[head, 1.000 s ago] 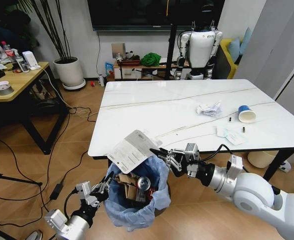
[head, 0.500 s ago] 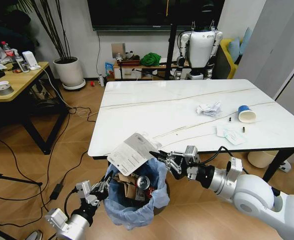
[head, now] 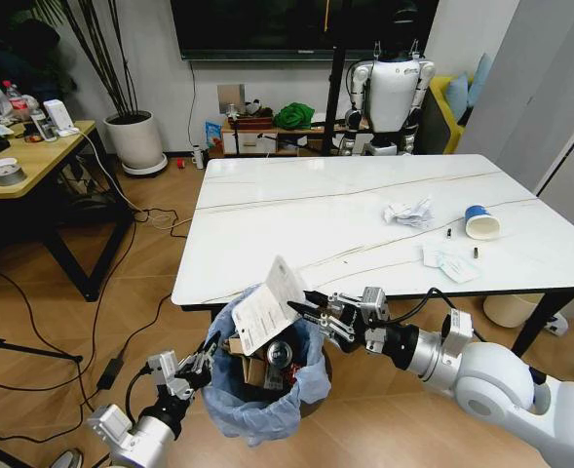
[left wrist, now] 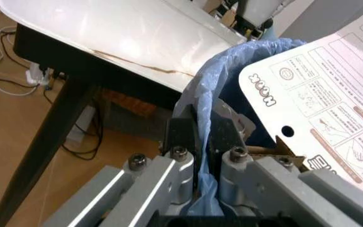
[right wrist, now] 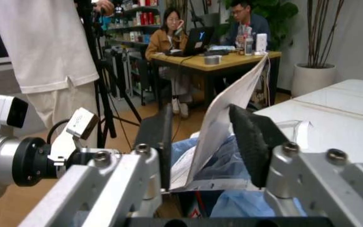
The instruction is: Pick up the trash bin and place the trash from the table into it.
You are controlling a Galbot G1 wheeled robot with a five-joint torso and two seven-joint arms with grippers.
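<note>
Your right gripper (head: pixel 311 304) has its jaws parted, with a white printed sheet (head: pixel 270 305) standing on edge between the two pads; in the right wrist view the sheet (right wrist: pixel 222 120) leans against one finger (right wrist: pixel 161 142) and leaves a gap to the other pad, so you cannot tell whether it is truly pinched. That gripper hangs just over the rim of the trash bin (head: pixel 257 409), on the side nearest the table (head: pixel 267 224), and the sheet's lower edge dips into the bin's mouth. Your left gripper (head: pixel 201 364) is clenched on the bin's rim on the opposite side; in the left wrist view its fingers (left wrist: pixel 180 137) close on the crinkled light-blue bag (left wrist: pixel 200 94) at the lip. Inside the bin you can see a crushed red can (head: pixel 281 356) and brown cardboard (head: pixel 250 370). The bin sits just off the tabletop's near left corner, partly under its near edge, with open wooden floor (head: pixel 121 322) to its left. Farther along the tabletop, toward the right edge, lie crumpled white paper (head: pixel 408 212), a blue-and-white paper cup (head: pixel 480 222) and small white scraps (head: pixel 449 263) near the near edge; the rest of the marble top toward the left and far edges is bare.
</note>
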